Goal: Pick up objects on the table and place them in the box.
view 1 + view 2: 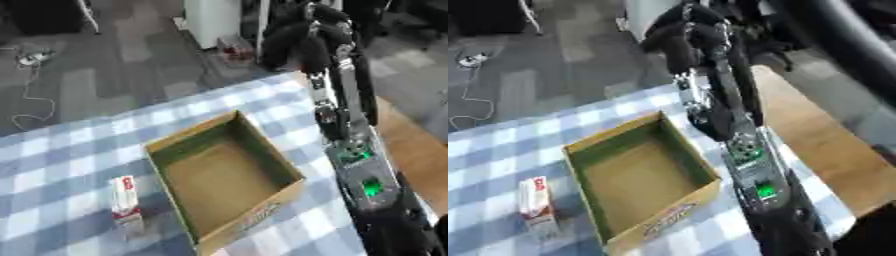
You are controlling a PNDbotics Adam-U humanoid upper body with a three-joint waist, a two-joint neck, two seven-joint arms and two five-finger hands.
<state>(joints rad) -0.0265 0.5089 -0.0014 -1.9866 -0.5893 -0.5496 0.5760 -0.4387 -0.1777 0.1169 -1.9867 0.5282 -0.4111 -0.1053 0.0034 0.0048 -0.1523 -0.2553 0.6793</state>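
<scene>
The black right hand (302,37), fingers curled and holding nothing, hangs beyond the open brown cardboard box (179,147); a small white-and-red carton (124,200) stands just left of it on the blue-checked tablecloth (61,165)

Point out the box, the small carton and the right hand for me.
box (197,136): left eye view, far rim.
carton (124,196): left eye view, front face.
right hand (306,35): left eye view, curled fingers, raised beyond the table's far edge.

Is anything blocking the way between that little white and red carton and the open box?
Nothing visible does. The carton stands on the checked tablecloth just left of the cardboard box, with only bare cloth between them. The right robot hand is raised beyond the box's far right side.
</scene>
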